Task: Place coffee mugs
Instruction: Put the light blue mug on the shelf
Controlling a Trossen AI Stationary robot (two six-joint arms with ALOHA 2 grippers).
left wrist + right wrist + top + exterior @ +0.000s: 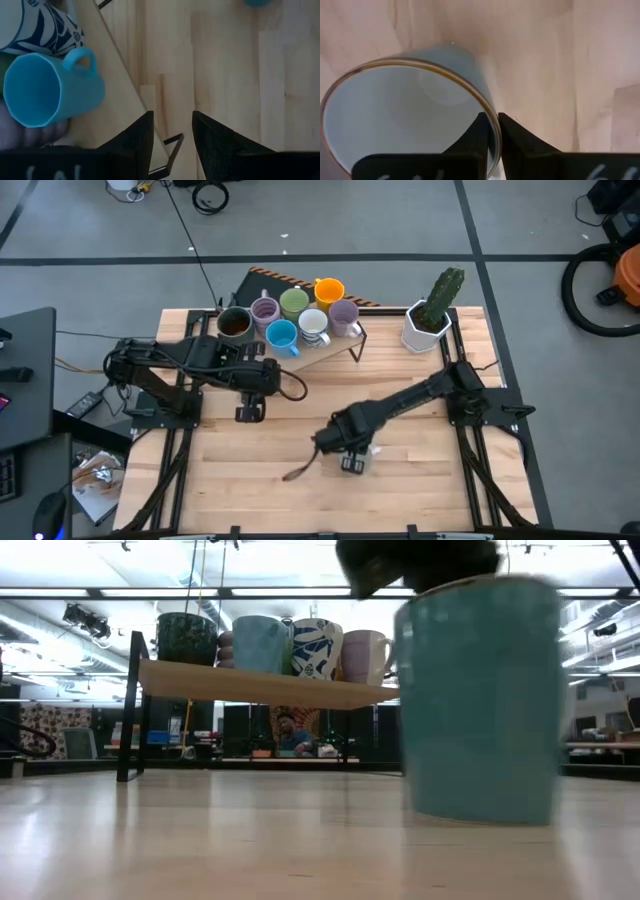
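A low wooden shelf (335, 348) stands at the table's far side and carries several mugs: dark brown (234, 324), two lilac (265, 310), green (294, 302), orange (329, 289), white patterned (313, 323) and blue (282, 335). My right gripper (352, 463) is over the table's near middle, shut on a teal mug (480, 700) with a pale inside (405, 115). My left gripper (250, 412) hangs open just in front of the shelf's near edge, close to the blue mug (50, 90), touching nothing. My right gripper holds the teal mug by its brown-edged rim (485, 107). The wall is pinched between one finger inside the mug and one finger (512, 135) outside. The fingers come from above, pointing down. The mug stands nearly upright below them; whether its base touches the table I cannot tell.
A white faceted pot with a cactus (428, 328) stands at the table's far right. A thin brown cable trails to the left from the right gripper. Bare wood stretches along the near edge and under the shelf (260, 687). A person sits far behind.
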